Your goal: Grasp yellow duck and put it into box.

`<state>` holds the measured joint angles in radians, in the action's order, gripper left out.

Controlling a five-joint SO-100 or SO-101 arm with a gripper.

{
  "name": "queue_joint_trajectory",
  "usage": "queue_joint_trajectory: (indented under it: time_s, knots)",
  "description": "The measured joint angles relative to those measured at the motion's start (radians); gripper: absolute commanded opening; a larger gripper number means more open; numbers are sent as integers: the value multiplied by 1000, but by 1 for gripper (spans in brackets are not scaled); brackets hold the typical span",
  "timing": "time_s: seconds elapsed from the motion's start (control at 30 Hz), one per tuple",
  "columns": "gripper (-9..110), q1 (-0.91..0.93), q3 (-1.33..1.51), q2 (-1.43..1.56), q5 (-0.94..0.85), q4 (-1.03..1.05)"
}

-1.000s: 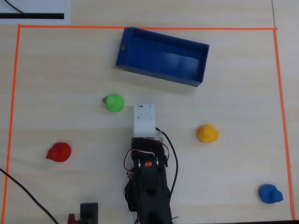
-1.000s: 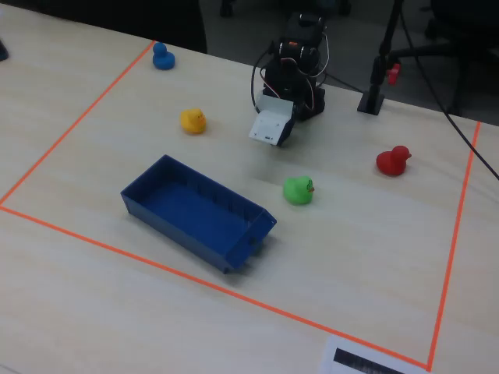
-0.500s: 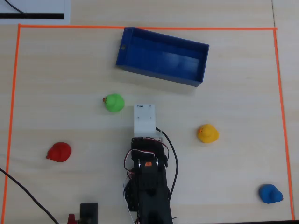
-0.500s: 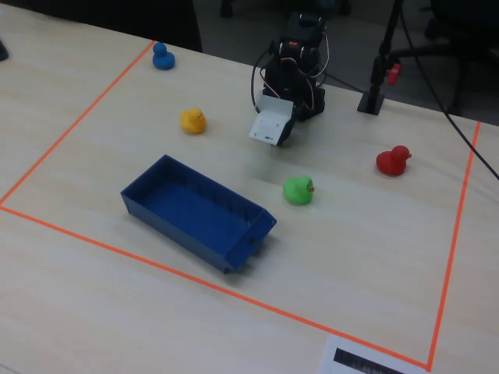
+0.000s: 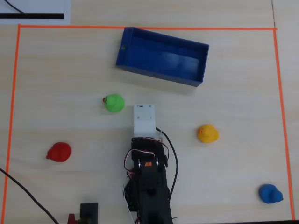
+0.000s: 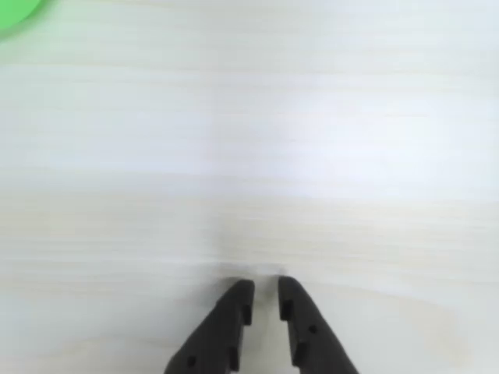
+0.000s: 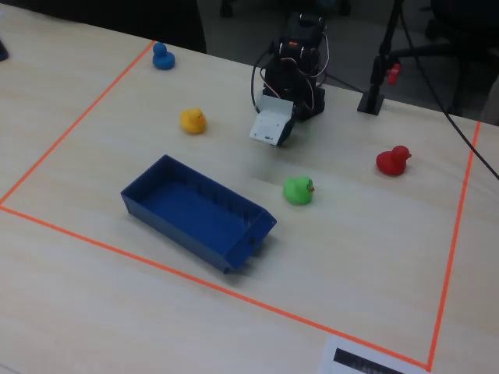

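Note:
The yellow duck (image 5: 207, 133) sits on the pale wooden table, to the right of the arm in the overhead view, and left of it in the fixed view (image 7: 192, 121). The blue box (image 5: 163, 58) lies empty at the far side of the taped area, also seen in the fixed view (image 7: 195, 214). My gripper (image 6: 265, 287) hangs just above bare table with its black jaws nearly together and nothing between them. In the overhead view it is hidden under the white wrist housing (image 5: 144, 119). The duck and the box are outside the wrist view.
A green duck (image 5: 113, 102) sits just left of the wrist housing and shows at the wrist view's top left corner (image 6: 15, 12). A red duck (image 5: 59, 152) lies further left, a blue duck (image 5: 270, 193) at the near right corner. Orange tape (image 5: 140, 28) borders the area.

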<state>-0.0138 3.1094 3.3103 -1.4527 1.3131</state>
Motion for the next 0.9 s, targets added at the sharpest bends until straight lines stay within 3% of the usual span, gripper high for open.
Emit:
queue_joint_trajectory:
  time_s: [0.9]
  knots:
    - [0, 74, 2, 0, -37, -12]
